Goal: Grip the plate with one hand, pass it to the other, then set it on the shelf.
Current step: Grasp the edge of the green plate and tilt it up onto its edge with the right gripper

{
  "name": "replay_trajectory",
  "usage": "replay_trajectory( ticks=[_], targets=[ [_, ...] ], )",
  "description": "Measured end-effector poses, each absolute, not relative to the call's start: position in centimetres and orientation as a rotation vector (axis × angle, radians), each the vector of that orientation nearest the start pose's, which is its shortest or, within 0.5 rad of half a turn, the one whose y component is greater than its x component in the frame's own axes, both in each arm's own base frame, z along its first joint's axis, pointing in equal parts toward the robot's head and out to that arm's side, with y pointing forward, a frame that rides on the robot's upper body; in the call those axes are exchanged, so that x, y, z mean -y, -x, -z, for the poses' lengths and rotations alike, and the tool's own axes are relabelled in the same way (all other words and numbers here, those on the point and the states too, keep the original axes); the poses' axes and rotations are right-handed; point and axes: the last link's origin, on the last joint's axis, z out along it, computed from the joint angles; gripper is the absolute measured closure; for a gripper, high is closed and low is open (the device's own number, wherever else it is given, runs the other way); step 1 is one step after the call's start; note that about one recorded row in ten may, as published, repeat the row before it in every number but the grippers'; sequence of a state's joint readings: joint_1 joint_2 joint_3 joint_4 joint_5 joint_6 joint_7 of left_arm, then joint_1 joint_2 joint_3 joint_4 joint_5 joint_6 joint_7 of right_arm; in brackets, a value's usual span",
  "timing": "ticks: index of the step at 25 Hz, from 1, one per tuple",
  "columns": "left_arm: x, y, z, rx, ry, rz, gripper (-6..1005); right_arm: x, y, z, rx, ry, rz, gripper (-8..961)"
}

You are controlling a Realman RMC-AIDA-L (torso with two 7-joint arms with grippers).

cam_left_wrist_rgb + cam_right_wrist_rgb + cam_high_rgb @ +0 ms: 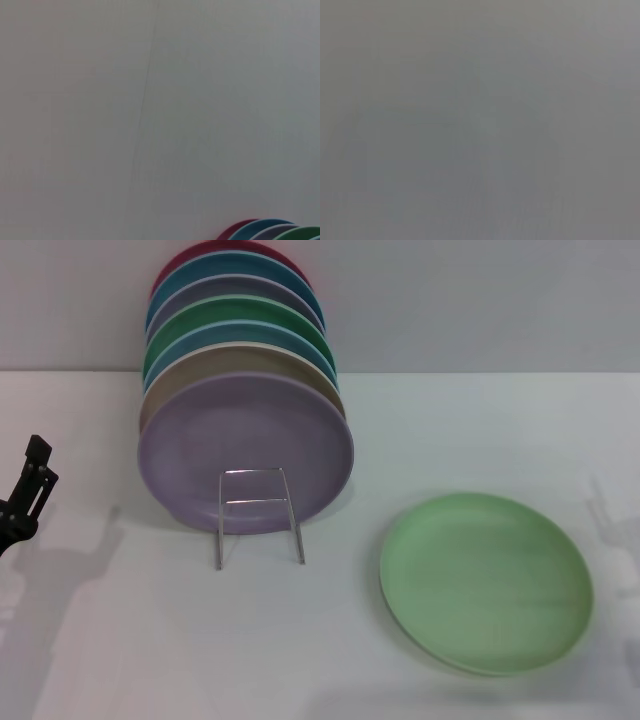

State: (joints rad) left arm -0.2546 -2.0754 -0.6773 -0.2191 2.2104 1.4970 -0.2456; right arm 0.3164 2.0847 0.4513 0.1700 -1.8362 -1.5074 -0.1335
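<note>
The pale green plate [487,582] lies flat on the white table [300,650], untouched, so the task looks to be at its very start.

Only the left tool [28,495] shows in the head view, at the far left edge and raised a little above the table. Whether its fingers are wide or narrow cannot be told from what shows. From that tool the plate lies well away to the right and somewhat nearer the robot, with the wire shelf [258,512] standing between them. The right tool is not in any picture, but the plate sits on the robot's right side, so the right arm is probably the nearer one for the first grip. The plate is round and has no long axis; the rim nearest the approaching tool is the natural place to pinch.

The shelf already carries a row of upright plates, a lilac plate [245,452] at the front leaning behind the wire loop. The two legs jut forward of it, which seems to be where the green plate should go.

The left wrist view shows only a bare wall and the tops of the stacked plates [270,230], while the right wrist view shows nothing recognisable. The plate and shelf appear only in the head view.
</note>
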Motion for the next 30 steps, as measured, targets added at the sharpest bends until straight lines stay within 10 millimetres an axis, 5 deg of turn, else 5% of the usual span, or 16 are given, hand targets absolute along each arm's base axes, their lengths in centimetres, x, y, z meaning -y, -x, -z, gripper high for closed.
replay_trajectory(
  ticks=[10, 16, 23, 30],
  targets=[
    [-26.3, 32.6, 0.5, 0.497, 1.51, 0.961, 158, -27.7, -31.7, 0.7, -0.146, 1.417, -0.521, 297],
    [-26.2, 32.7, 0.5, 0.499, 1.51, 0.958, 160, -29.2, -30.3, 2.8, -0.327, 1.462, -0.588, 298],
    [-26.0, 32.9, 0.4, 0.501, 1.509, 0.948, 162, -31.4, -25.9, 5.5, -0.537, 1.602, -0.655, 299],
    [-25.9, 33.0, 0.4, 0.502, 1.509, 0.945, 165, -32.2, -24.3, 5.3, -0.66, 1.713, -0.564, 299]
  ],
)
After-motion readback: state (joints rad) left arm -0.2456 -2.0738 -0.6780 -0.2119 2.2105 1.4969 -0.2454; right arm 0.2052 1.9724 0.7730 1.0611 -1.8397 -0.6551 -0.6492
